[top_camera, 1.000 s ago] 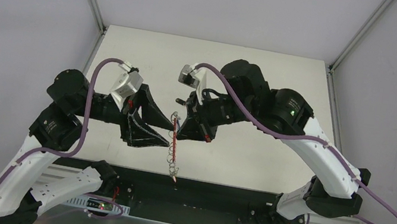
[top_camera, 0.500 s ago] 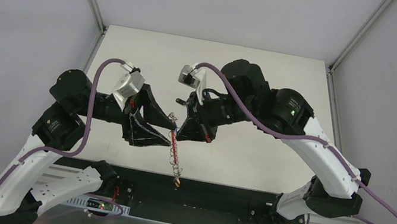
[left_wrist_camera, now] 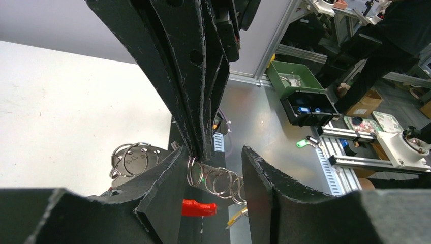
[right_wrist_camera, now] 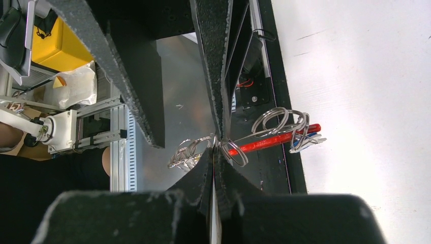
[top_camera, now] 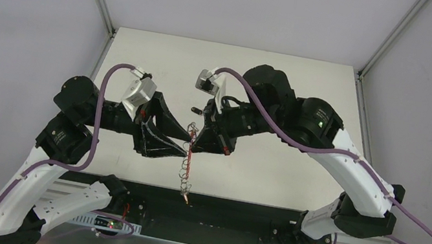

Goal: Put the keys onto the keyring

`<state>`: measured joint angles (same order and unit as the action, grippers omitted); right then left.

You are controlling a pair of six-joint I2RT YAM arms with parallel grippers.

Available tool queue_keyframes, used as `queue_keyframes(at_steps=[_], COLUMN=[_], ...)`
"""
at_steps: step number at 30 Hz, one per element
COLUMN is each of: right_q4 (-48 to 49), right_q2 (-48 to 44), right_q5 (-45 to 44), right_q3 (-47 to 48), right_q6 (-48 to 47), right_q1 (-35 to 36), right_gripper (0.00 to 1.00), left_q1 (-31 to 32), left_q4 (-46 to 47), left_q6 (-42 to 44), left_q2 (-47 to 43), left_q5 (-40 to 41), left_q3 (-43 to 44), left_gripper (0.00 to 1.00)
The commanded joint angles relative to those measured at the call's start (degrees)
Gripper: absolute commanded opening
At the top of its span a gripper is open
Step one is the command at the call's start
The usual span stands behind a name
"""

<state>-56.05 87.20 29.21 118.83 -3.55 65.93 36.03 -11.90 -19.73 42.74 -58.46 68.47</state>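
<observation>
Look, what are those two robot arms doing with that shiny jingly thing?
They are working on a keyring. The right gripper is pinched shut on one of its wire rings and holds the whole bunch up in the air, so the linked rings and the red stick dangle. The left gripper is open, with a finger on either side of the rings, not squeezing them.

Your left arm (top_camera: pixel 74 114) reaches in from left, elbow raised, wrist level. Left gripper (top_camera: pixel 185 143) points sideways toward table middle, jaws parted, fingers (left_wrist_camera: pixel 163 190) apart. Your right arm (top_camera: pixel 329 136) arches over from right, wrist bent down and inward. Right gripper (top_camera: pixel 195 146) pinched tight on keyring (top_camera: pixel 187 168). Its tips sit just beside one left finger; both grippers nearly meet nose to nose.
</observation>
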Motion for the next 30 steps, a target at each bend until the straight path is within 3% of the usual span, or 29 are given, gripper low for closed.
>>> queue_keyframes(at_steps=[1,7,25,30], right_q4=[5.5,7.0,7.9,7.8], right_q2=[-4.0,-4.9,-5.1,-5.1], right_q5=[-1.3,-2.1,-1.5,-0.9], right_q3=[-0.2,-1.2,-2.5,-2.9], right_q6=[1.4,1.4,1.4,1.4], right_q1=[-0.2,-0.1,-0.1,0.0], right_gripper=[0.00,0.00,0.00,0.00], left_q1=[0.4,0.4,0.4,0.4], left_q4=[1.5,1.5,1.5,1.6], left_q6=[0.5,0.2,0.4,-0.2], left_q2=[-0.4,0.3,0.8,2.2], left_q5=[-2.2,-3.3,-2.6,-2.4], left_q3=[-0.6,-0.6,0.2,0.8], left_gripper=[0.40,0.27,0.23,0.18])
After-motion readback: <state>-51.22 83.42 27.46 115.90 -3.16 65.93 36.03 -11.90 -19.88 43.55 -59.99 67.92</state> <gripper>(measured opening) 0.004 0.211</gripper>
